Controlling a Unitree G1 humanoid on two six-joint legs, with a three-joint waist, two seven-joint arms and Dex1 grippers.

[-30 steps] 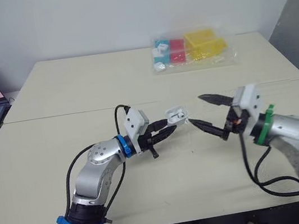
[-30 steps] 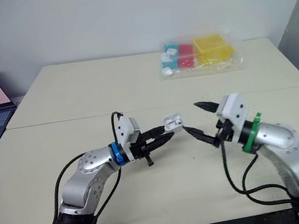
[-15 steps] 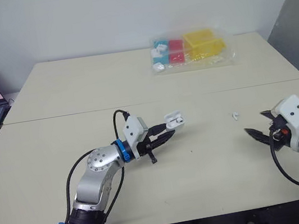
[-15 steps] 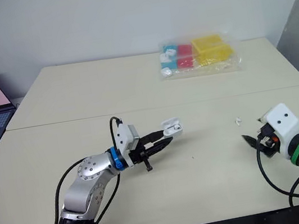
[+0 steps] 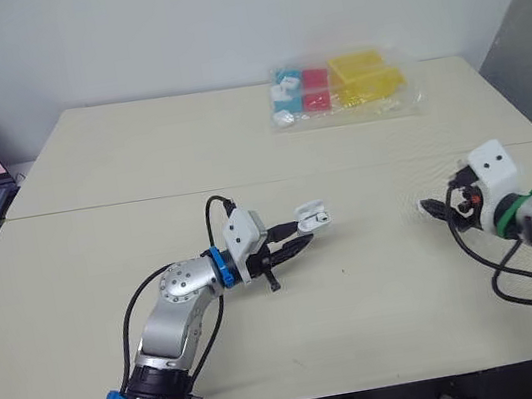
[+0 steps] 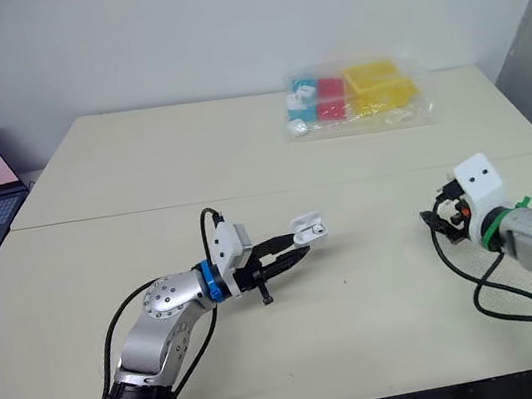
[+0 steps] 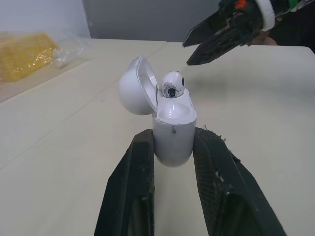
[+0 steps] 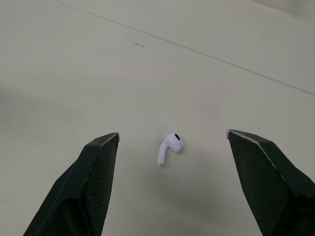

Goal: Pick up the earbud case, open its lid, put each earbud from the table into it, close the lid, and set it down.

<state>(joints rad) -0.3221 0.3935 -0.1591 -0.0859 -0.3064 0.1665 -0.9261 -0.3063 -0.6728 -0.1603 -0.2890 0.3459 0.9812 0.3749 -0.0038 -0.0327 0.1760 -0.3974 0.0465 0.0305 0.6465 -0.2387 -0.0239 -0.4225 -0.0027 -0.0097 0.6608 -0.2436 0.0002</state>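
- While your left gripper is pinching the earbud case by its lower body, one finger on each side, the case is standing upright above the table. Its lid is swung back and one earbud is already sitting in its socket.
- You are handling a hard, smooth and light shell, I judge. It is probably slipping easily if the squeeze is loosening, so the low sides, away from the hinge, are looking like the right place to hold.
- Your right gripper is hanging over the second earbud, which is lying on its side on the table at the robot's right, well apart from the case.
- Its fingers are standing wide apart, one on each side of that earbud, holding nothing and not touching it.
- That earbud is looking tiny, glossy and rounded, so it is likely rolling or skidding under a careless pinch. Taking it across the round head, not the thin stem, is seeming safer to me.
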